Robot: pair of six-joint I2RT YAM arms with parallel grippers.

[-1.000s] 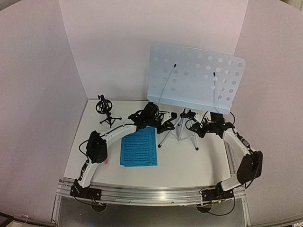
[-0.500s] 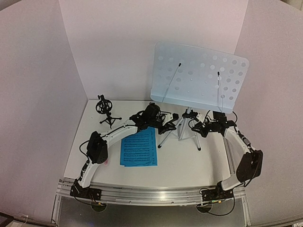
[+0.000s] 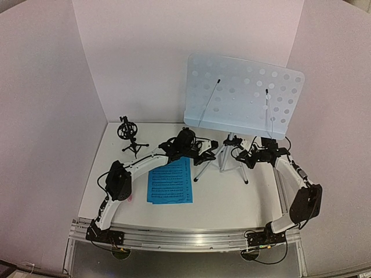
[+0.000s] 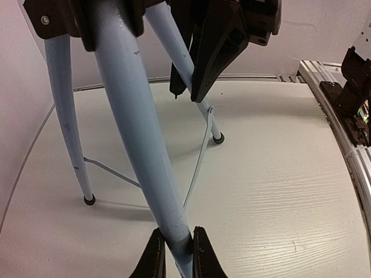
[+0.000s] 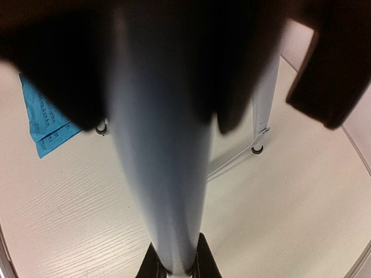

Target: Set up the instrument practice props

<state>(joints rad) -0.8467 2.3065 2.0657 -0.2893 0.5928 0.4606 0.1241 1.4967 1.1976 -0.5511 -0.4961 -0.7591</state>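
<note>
The music stand has a pale blue perforated desk raised against the back wall on a silver tripod. Both arms hold the tripod legs. My left gripper is shut on one leg from the left, and in the left wrist view its tips pinch the pale tube. My right gripper is shut on another leg, and in the right wrist view it clamps the blurred tube. The blue sheet music lies flat on the table in front of the left arm.
A small black tripod mic holder stands at the back left. Two rubber tripod feet rest on the white table. The metal rail with both arm bases runs along the near edge. White walls close in on three sides.
The music stand has shifted a little to the right and its desk stands about as high as before. Both grippers moved with it and kept their hold on the legs.
</note>
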